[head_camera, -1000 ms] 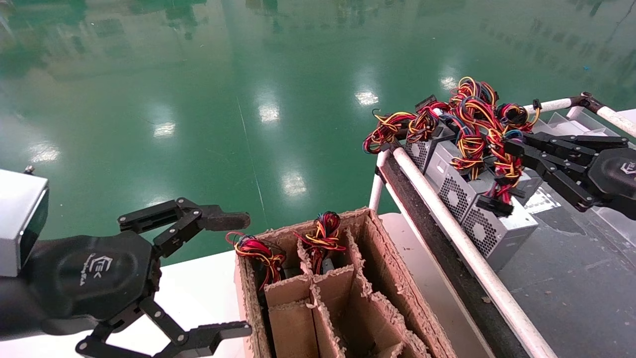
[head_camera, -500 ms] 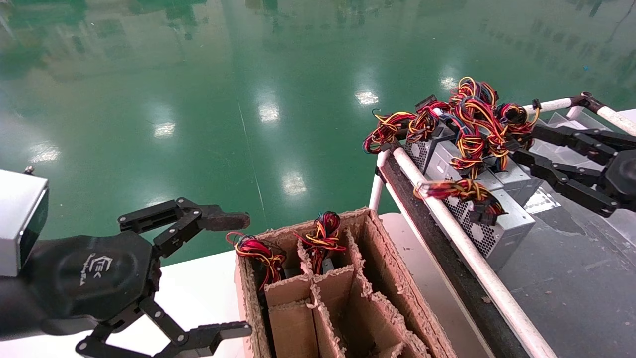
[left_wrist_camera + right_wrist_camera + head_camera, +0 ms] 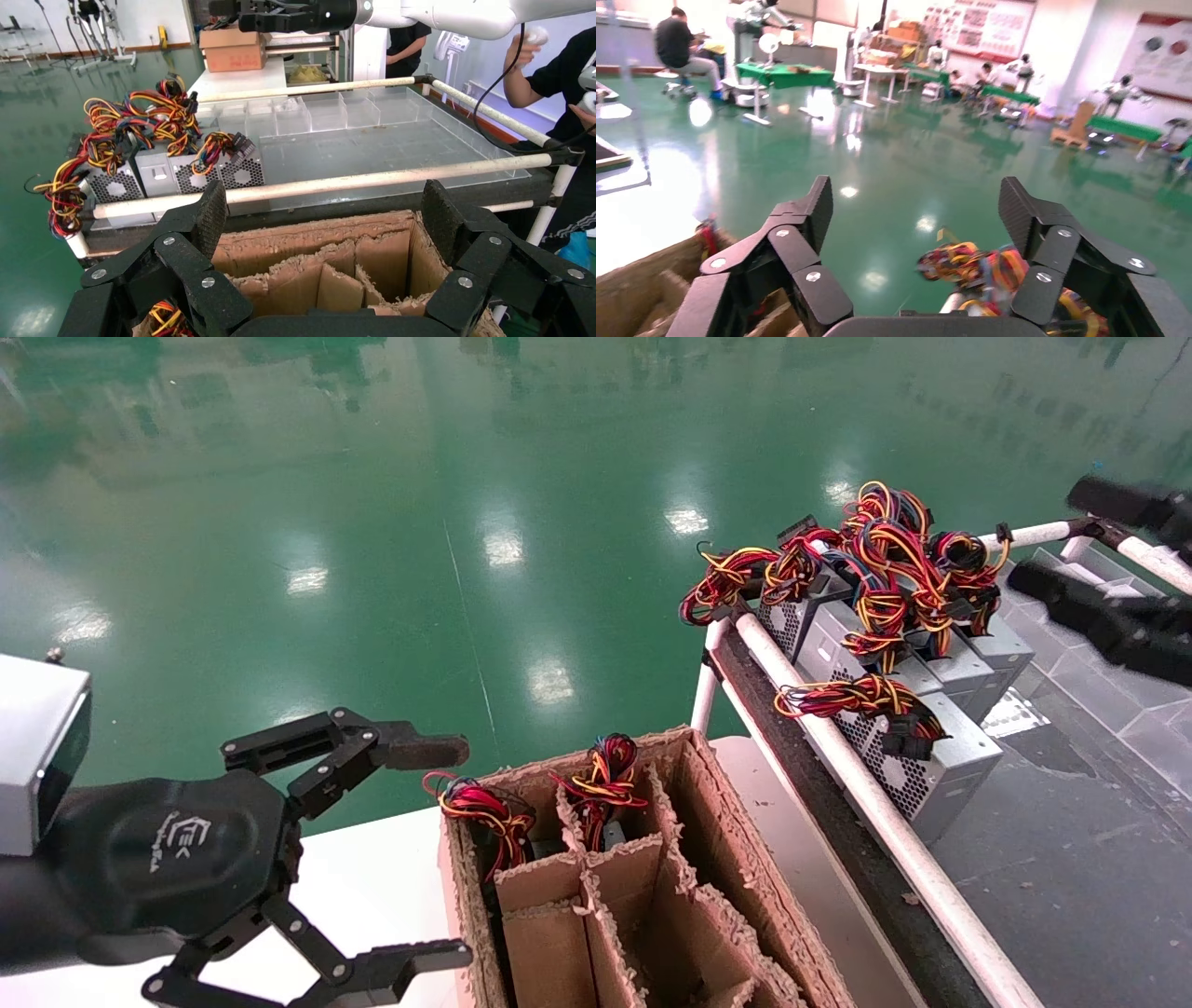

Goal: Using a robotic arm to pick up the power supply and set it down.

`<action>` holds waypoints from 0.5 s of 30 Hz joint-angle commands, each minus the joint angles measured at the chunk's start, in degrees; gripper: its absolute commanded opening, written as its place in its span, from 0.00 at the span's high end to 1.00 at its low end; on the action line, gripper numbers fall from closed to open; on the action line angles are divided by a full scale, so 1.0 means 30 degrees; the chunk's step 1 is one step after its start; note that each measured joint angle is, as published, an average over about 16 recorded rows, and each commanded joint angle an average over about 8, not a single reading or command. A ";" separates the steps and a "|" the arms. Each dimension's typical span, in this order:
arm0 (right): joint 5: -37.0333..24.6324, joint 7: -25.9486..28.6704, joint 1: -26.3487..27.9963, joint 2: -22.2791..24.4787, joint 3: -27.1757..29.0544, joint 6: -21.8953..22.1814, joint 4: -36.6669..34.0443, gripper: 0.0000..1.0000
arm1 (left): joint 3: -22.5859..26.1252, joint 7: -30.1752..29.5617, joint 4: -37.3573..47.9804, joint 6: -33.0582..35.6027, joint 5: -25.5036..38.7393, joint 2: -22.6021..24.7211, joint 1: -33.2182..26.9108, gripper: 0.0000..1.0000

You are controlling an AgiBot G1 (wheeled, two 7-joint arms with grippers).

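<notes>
The right gripper (image 3: 1071, 547) hangs at the far right of the head view, above and behind the row of supplies; its fingers (image 3: 807, 210) stand wide apart and hold nothing. The nearest power supply (image 3: 941, 770) lies on the rack's dark tray, just inside the white rail (image 3: 838, 747), its honeycomb vent facing that rail and its wire bundle (image 3: 852, 696) draped over its top and onto the rail. More grey units sit touching it in a row behind, under a tangle of wires (image 3: 885, 561).

The main risk is the wiring: the loops of neighbouring units overlap, so fingers closing on a bundle may snag a second unit's tail and drag it along; a grip on wires alone may also let the box swing or slip. The draped bundle could catch on the rail during a lift; the tight row leaves little room for a finger between boxes.

The left gripper (image 3: 438, 845) is parked beside the cardboard divider box (image 3: 736, 859) on the white counter (image 3: 372, 887), fingers spread and empty; two far compartments already hold wire tails, so a set-down there would collide.
</notes>
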 commanded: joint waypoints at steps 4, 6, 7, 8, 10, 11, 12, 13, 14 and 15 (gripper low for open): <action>0.0060 0.0693 -0.0461 -0.0017 0.0028 0.0159 0.1385 0.00 | -0.0007 -0.0003 0.0004 0.0006 0.0006 0.0004 0.0000 0.00; 0.0070 0.0971 -0.0652 -0.0027 0.0039 0.0228 0.1956 0.00 | -0.0005 -0.0002 0.0004 0.0006 0.0004 0.0004 -0.0001 0.00; 0.0076 0.1113 -0.0749 -0.0032 0.0044 0.0263 0.2247 0.00 | -0.0004 -0.0001 0.0005 0.0006 0.0004 0.0003 -0.0002 0.00; 0.0081 0.1250 -0.0842 -0.0037 0.0049 0.0297 0.2527 0.00 | -0.0003 -0.0001 0.0005 0.0005 0.0003 0.0003 -0.0002 0.00; 0.0091 0.1533 -0.1036 -0.0047 0.0060 0.0367 0.3109 0.00 | -0.0001 0.0001 0.0005 0.0005 0.0002 0.0002 -0.0003 0.00; 0.0097 0.1670 -0.1130 -0.0052 0.0065 0.0401 0.3391 0.00 | 0.0000 0.0001 0.0005 0.0004 0.0001 0.0002 -0.0003 0.00; 0.0102 0.1812 -0.1227 -0.0057 0.0071 0.0436 0.3681 0.00 | 0.0001 0.0002 0.0005 0.0004 0.0001 0.0001 -0.0003 0.00; 0.0107 0.1954 -0.1324 -0.0062 0.0076 0.0472 0.3973 0.00 | 0.0002 0.0002 0.0005 0.0004 0.0000 0.0001 -0.0004 0.00; 0.0112 0.2091 -0.1418 -0.0067 0.0081 0.0506 0.4253 0.00 | 0.0003 0.0003 0.0005 0.0003 -0.0001 0.0001 -0.0004 0.00; 0.0118 0.2233 -0.1515 -0.0072 0.0087 0.0541 0.4545 0.00 | 0.0004 0.0003 0.0005 0.0003 -0.0001 0.0000 -0.0004 0.00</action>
